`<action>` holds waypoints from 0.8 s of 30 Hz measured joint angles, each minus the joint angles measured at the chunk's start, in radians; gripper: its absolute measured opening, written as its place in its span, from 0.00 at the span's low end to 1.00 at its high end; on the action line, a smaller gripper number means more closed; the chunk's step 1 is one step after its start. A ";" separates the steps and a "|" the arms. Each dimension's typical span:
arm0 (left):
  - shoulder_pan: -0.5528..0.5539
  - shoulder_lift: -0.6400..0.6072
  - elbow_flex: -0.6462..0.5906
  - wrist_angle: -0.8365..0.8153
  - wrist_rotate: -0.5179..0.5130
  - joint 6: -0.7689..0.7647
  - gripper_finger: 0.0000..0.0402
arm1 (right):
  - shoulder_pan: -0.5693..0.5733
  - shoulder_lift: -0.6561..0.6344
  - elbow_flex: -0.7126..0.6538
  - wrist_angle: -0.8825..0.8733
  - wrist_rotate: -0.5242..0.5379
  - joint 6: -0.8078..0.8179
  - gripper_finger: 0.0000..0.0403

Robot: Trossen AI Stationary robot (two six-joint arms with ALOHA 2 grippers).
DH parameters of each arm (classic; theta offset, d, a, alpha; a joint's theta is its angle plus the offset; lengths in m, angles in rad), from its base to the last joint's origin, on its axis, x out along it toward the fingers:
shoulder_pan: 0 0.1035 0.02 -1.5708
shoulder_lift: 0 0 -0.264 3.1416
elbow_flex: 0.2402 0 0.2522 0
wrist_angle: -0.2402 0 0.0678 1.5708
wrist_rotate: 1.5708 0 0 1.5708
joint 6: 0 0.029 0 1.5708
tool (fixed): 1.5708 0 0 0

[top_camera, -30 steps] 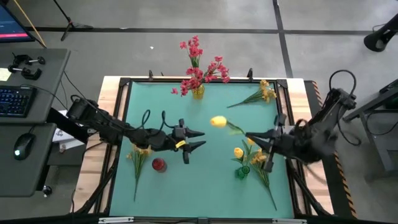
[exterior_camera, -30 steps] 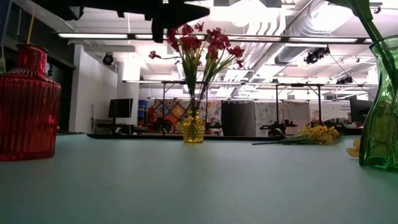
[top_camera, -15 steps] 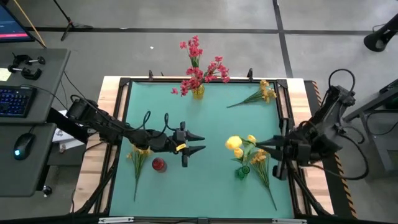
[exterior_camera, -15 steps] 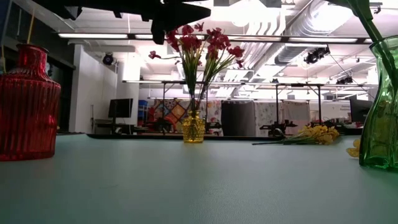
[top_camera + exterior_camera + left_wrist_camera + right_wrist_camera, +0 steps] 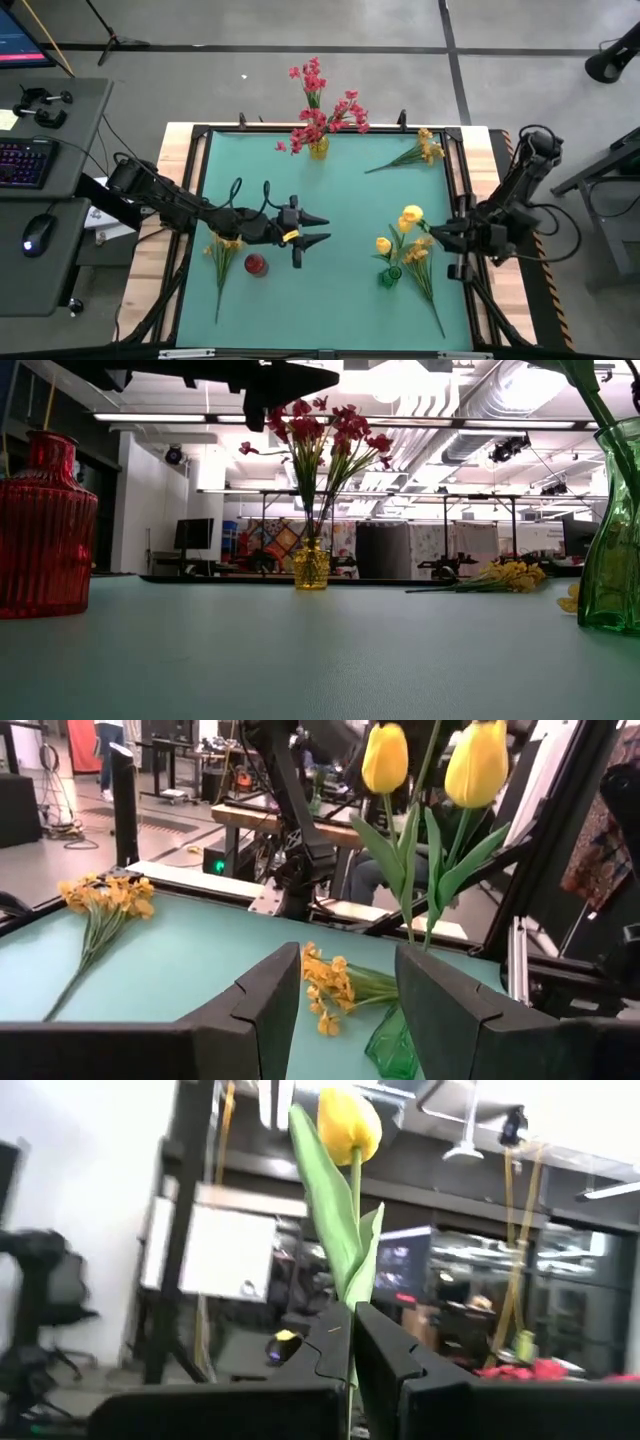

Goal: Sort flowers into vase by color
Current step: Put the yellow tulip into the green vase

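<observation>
Retracted rightward, right end effector [image 5: 432, 234] grips yellow tulip [image 5: 411, 214] stem above green vase [image 5: 390, 276].

A teal-topped table [image 5: 330, 190] in a black frame carries three vases: yellow [image 5: 318, 149] at the far edge, red [image 5: 255, 265] just behind the left arm's fingers [image 5: 318, 237], green [image 5: 389, 276] beside the right arm's fingertips [image 5: 434, 229]. Orange-yellow sprays [image 5: 415, 155] lie flat at the far right corner, by the red vase and beside the green one.
</observation>
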 joint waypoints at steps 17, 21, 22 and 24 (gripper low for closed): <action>0.035 -0.001 0.306 -0.101 0.084 0.552 0.38 | -0.198 0.000 0.000 0.078 -0.235 0.109 0.00; 0.084 0.006 0.434 -0.225 0.087 0.556 0.43 | -0.217 0.000 0.048 0.065 -0.254 0.065 0.00; 0.100 0.007 0.460 -0.235 0.098 0.550 0.45 | -0.224 0.000 0.062 0.062 -0.265 0.050 0.00; 0.135 0.007 0.503 -0.241 0.160 0.523 0.50 | -0.241 0.000 0.090 0.044 -0.285 0.026 0.00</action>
